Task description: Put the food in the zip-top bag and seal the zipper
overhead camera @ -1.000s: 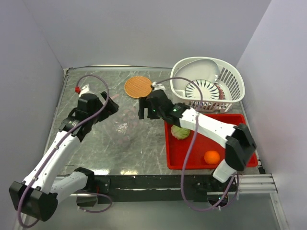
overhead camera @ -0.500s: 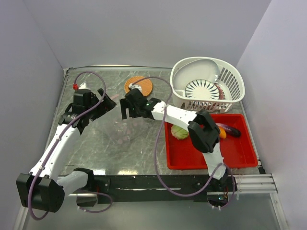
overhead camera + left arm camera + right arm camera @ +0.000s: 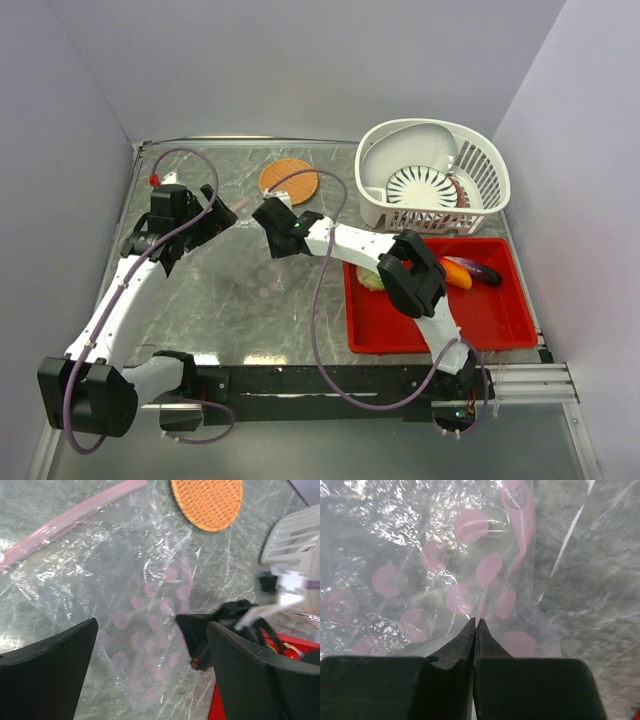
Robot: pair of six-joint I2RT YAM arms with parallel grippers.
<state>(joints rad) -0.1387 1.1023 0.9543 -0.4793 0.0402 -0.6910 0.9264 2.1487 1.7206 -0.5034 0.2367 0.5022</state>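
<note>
Nothing had gone into the zip-top bag (image 3: pixel 125 580) yet. It lay flat and crumpled on the surface (image 3: pixel 220 310), its pink-dotted film empty, with the zipper (image 3: pixel 75 512) strip running along the far edge; whether that strip was parted could not be told.

The right gripper (image 3: pixel 475 625) had its fingers pressed together, pinching a fold of the bag's film near a side edge. The left gripper (image 3: pixel 150 627) hung over the bag with its fingers spread wide, holding nothing.

The pale green cabbage (image 3: pixel 372 279) and the orange-red fruit (image 3: pixel 452 272) sat in the red tray (image 3: pixel 500 320), well apart from the bag. Opening the mouth, loading each piece and sealing all seemed to remain.
</note>
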